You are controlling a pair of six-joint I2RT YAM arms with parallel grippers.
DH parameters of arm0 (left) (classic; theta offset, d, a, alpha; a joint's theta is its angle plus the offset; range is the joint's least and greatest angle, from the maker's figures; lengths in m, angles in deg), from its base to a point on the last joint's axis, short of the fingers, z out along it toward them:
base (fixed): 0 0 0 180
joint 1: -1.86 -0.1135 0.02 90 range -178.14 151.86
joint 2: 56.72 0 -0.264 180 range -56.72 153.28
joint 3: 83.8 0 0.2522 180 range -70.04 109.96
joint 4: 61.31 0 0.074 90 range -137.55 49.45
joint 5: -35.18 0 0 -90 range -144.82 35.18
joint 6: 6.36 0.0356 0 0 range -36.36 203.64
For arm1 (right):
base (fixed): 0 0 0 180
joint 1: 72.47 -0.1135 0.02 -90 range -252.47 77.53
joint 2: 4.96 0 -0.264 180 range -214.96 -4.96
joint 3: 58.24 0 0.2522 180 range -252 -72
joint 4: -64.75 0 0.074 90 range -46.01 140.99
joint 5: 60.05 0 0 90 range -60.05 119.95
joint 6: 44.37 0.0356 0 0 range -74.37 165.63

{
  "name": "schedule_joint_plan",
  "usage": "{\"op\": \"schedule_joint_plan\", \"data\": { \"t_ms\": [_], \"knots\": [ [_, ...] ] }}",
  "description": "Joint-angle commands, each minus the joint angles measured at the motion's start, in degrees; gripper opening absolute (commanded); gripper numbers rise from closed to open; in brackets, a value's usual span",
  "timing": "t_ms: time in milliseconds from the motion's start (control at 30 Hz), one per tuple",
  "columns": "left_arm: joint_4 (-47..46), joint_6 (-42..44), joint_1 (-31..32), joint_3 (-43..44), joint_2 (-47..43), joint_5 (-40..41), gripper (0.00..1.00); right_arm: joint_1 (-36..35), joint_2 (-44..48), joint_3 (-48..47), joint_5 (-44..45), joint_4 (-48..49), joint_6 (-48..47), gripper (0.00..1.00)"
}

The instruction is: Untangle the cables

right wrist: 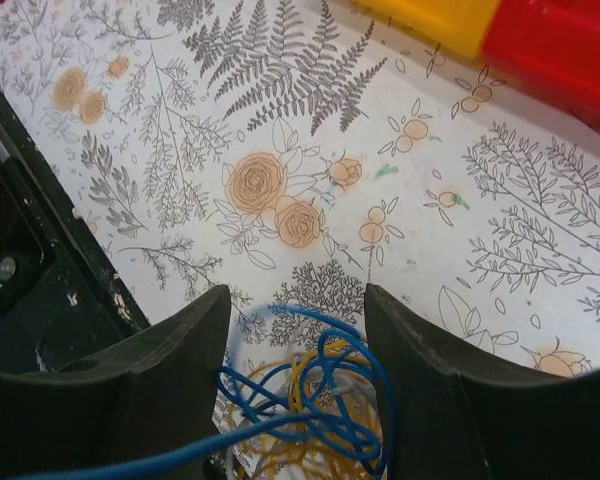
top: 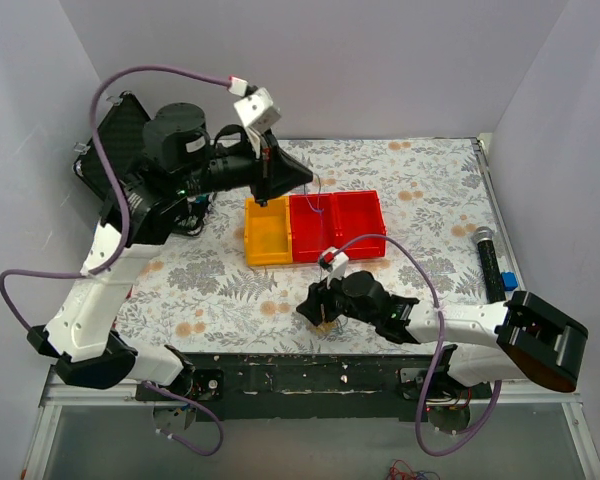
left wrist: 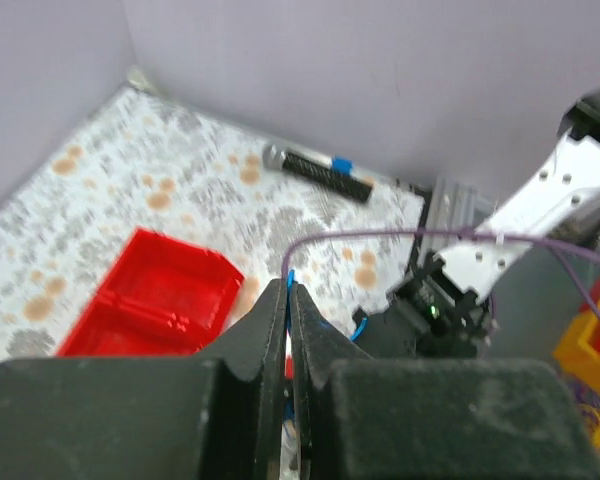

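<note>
Blue & tan-yellow cables (right wrist: 310, 405) lie knotted on the floral cloth (right wrist: 430, 250) inside my wide-open right pincer (right wrist: 298, 310), left pincer (left wrist: 287, 288) clamped on one blue strand (top: 318, 200) over the red bins (top: 365, 215), so I'd pin the clump low w/ the right, then lift slowly.

Observe the cables (right wrist: 315, 405): blue, tan-yellow and white strands knotted in one loose clump, lying on the floral table (right wrist: 280, 120) near its front edge.

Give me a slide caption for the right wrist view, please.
Open right gripper around tangled blue and yellow cables on the floral table.
</note>
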Motion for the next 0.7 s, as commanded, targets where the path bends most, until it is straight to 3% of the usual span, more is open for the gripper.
{"op": "schedule_joint_plan", "data": {
  "t_ms": [0,233,467,667],
  "knots": [
    [-6.3,-3.6,0.3,8.7,-1.5,6.6,0.00,-1.4,-0.1,1.5,0.5,2.2,1.7,0.64],
    [-14.7,-3.6,0.3,20.6,-0.5,14.4,0.00,-2.0,2.7,6.5,2.6,0.1,4.2,0.65],
    [-28.1,1.1,0.3,19.2,-3.0,34.0,0.00,-2.4,8.1,12.0,5.6,-2.5,6.4,0.68],
    [-31.5,2.7,0.2,18.8,-3.9,36.4,0.00,-2.4,10.1,13.1,7.6,-5.6,6.8,0.68]
  ]
}}
